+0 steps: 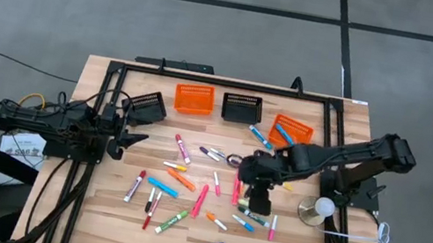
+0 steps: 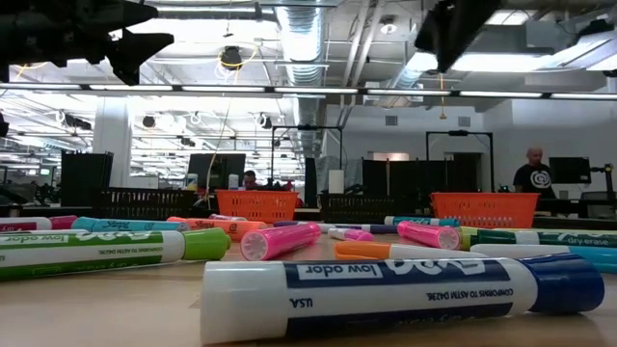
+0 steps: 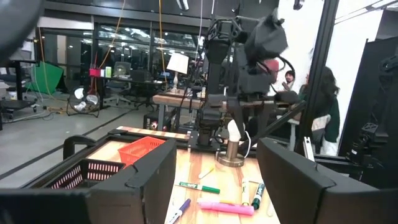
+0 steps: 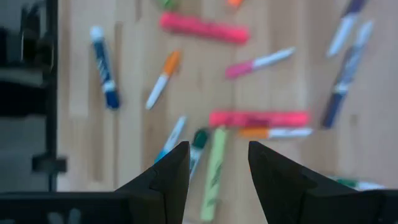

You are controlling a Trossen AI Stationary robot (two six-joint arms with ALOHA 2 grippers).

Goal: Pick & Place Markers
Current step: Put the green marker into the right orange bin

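Observation:
Many short capped markers [image 1: 186,192] in mixed colours lie flat and scattered on the wooden table; in the low view a white and blue marker [image 2: 405,289] lies nearest. My right gripper [image 1: 251,186] hovers open above the right part of the scatter, pointing down. In its wrist view my right gripper [image 4: 219,168] has a yellow-green marker [image 4: 214,177] and a pink marker [image 4: 258,118] below it, untouched. My left gripper [image 1: 130,137] waits open at the table's left side, level, facing right, and also shows in its own view as my left gripper [image 3: 214,186].
Along the far edge stand small mesh baskets: a black basket [image 1: 148,105], an orange basket [image 1: 194,98], a second black basket [image 1: 241,106] and a second orange basket [image 1: 295,131] with a blue marker inside. A white-topped round stand [image 1: 319,209] sits by the right arm. A black frame [image 1: 224,81] borders the table.

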